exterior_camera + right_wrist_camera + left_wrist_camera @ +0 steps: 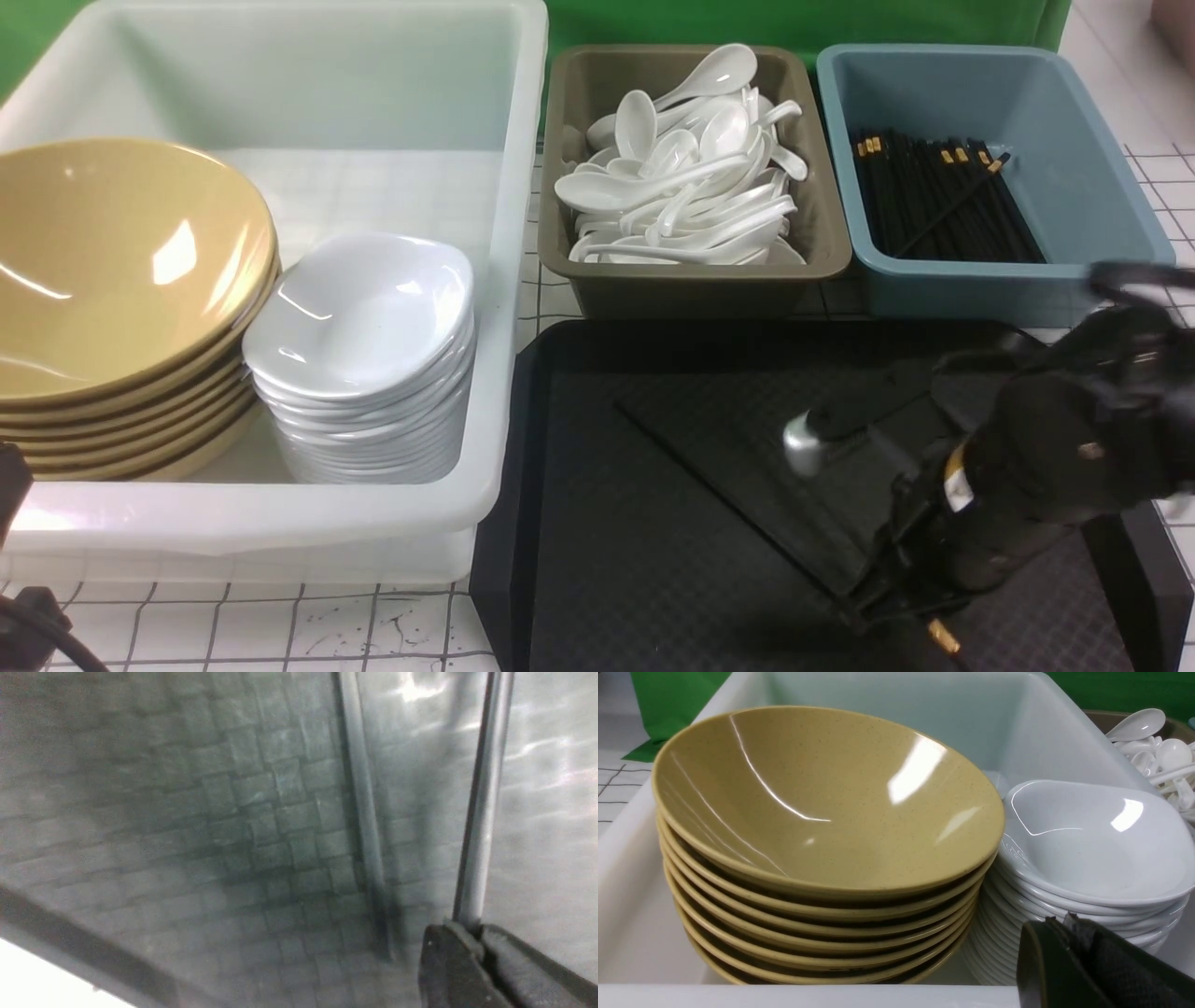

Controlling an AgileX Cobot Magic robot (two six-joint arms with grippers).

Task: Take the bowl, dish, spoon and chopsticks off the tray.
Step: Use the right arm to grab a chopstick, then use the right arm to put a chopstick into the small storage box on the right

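Low at the frame's lower right, the right end effector is pinched closed on one chopstick just above the tray. Apart from the other chopstick, the tray looks bare. The bowl and dish top stacks in the white tub at left, and the spoon is presumably among those in the brown bin. The left end effector, closed and empty, hovers by the tub. Only the chopsticks seem left, likely bound for the blue bin.

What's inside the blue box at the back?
Lots of black chopsticks with gold bands, lying side by side, and one slanted chopstick across the top. They cover most of the floor of the blue box, so anything under the pile is hidden.
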